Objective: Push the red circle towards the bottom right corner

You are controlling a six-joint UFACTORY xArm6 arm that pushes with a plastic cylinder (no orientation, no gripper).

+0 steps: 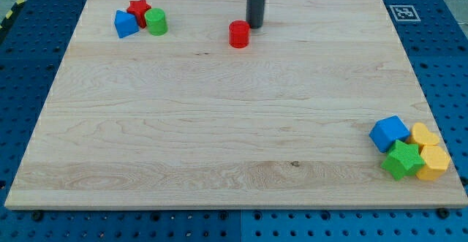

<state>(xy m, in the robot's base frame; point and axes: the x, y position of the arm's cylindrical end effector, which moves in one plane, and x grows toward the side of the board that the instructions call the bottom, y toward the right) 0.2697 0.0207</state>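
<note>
The red circle (238, 34) is a short red cylinder near the view's top, a little left of centre. My tip (254, 25) is just to its upper right, no gap showing, with the dark rod rising out of the top of the view. The bottom right corner of the wooden board (219, 125) holds a cluster of blocks.
At the top left a blue block (125, 24), a red star (138, 10) and a green cylinder (156, 22) sit together. At the bottom right a blue cube (389, 133), a green star (403, 160) and two yellow blocks (424, 136) (434, 162) are clustered. A fiducial tag (403, 12) lies off the board's top right.
</note>
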